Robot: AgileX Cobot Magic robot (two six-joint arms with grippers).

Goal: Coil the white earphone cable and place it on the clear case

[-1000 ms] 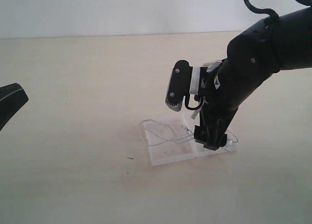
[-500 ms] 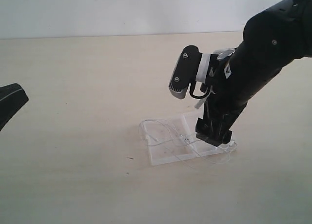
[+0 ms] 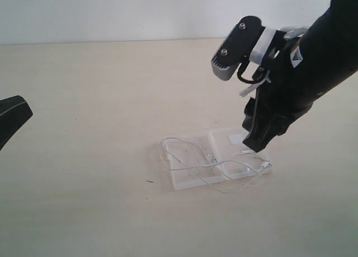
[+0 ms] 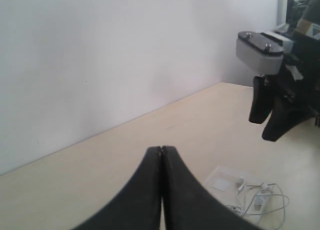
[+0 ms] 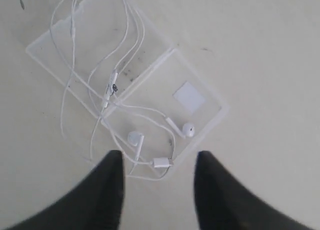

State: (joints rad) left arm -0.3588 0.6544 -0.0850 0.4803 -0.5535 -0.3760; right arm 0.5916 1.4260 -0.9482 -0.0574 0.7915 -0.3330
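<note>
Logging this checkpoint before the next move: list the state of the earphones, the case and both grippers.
Case: open, both halves lying flat on the table.
Earphone cable: loosely looped, lying across the case, some loops spilling onto the table, held by nothing.
Right gripper: open, empty, above the case.
Left gripper: shut, empty, away from the case.

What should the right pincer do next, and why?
Probably lift the right pincer clear and back off: it is open and empty above the clear case, and the white earphone cable already lies looped on it, though some loops overhang its edge.
</note>
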